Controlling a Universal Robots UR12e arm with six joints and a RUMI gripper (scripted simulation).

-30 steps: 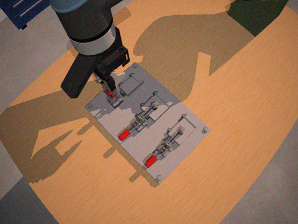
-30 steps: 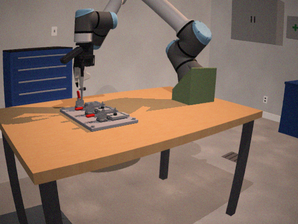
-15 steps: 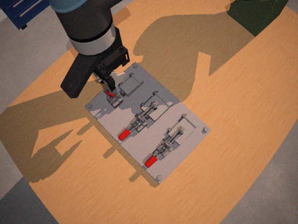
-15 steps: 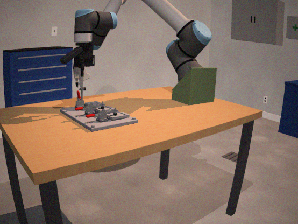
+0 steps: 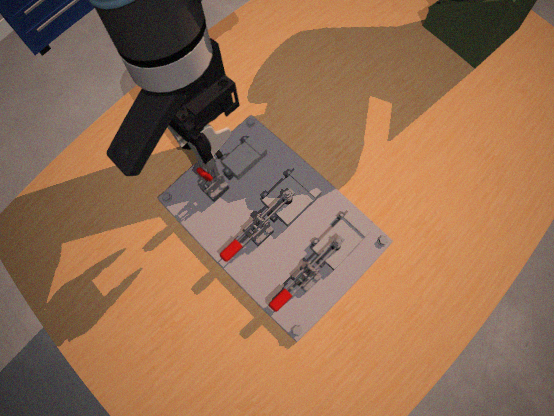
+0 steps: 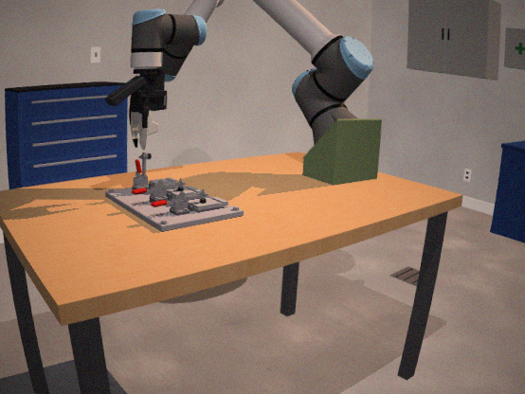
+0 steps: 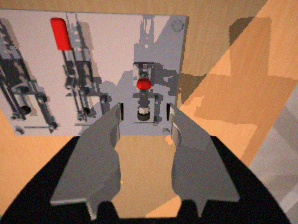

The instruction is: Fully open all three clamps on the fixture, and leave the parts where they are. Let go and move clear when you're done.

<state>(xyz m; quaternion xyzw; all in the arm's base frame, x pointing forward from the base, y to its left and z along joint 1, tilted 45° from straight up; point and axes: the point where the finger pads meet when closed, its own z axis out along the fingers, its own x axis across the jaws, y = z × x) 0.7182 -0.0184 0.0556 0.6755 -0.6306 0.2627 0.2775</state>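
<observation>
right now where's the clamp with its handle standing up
In the exterior view the raised clamp stands at the far left corner of the fixture plate, directly beneath the gripper, whose jaws hang above it without touching.

Open air separates the gripper (image 6: pixel 137 140) from the upright clamp handle (image 6: pixel 138 166) below it. Two flat-lying clamps (image 5: pixel 257 225) (image 5: pixel 306 272) crowd the fixture plate (image 5: pixel 250 275), while the counter (image 6: pixel 284 223) around it lies unobstructed toward the green block (image 6: pixel 343 152).
</observation>
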